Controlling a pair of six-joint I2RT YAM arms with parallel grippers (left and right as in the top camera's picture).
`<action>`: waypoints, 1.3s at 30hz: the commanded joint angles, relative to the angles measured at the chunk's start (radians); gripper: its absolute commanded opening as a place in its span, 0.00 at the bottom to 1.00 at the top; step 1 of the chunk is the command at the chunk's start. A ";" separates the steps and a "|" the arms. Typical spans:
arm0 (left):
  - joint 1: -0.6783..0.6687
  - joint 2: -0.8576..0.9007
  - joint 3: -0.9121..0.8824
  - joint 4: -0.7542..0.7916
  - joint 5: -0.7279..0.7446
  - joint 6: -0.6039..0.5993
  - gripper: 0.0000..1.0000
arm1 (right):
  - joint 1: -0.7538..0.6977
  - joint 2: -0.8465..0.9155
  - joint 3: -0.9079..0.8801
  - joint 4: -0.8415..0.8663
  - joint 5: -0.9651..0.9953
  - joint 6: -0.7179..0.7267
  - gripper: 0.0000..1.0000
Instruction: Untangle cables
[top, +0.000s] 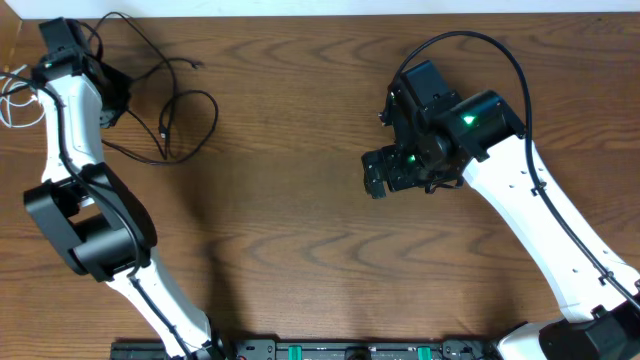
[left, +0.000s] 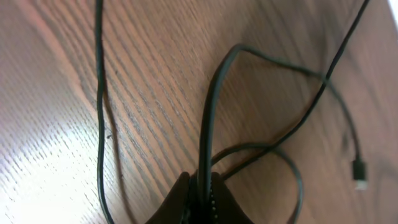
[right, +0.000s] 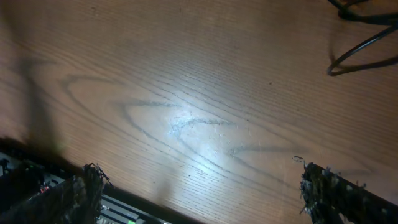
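- Left gripper (left: 202, 190), bottom centre of its wrist view: jaws were pinched shut on a black cable (left: 208, 106), which ran up the frame.
- Beyond it, loose black loops lay on the table (left: 56, 155); a plug end (left: 359, 172) rested at the right.
- Right gripper (right: 199, 171): jaws stood wide, holding nothing, above the wood.
- Overhead view: black cables (top: 185, 105) sprawled at upper left; a white cable (top: 12, 100) lay at the left edge.

Wood-grain table (top: 300, 200); black strip w/ green bits (top: 330, 350) along near edge.
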 joint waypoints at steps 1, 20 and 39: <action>-0.006 0.004 -0.006 -0.010 -0.003 0.149 0.17 | 0.006 -0.002 -0.005 0.000 0.000 0.014 0.99; 0.007 0.002 -0.006 -0.340 -0.705 0.255 0.89 | 0.006 -0.002 -0.005 0.000 0.000 0.014 0.99; 0.027 -0.074 0.042 -0.164 0.349 0.398 0.89 | 0.006 -0.002 -0.005 0.000 0.000 0.014 0.99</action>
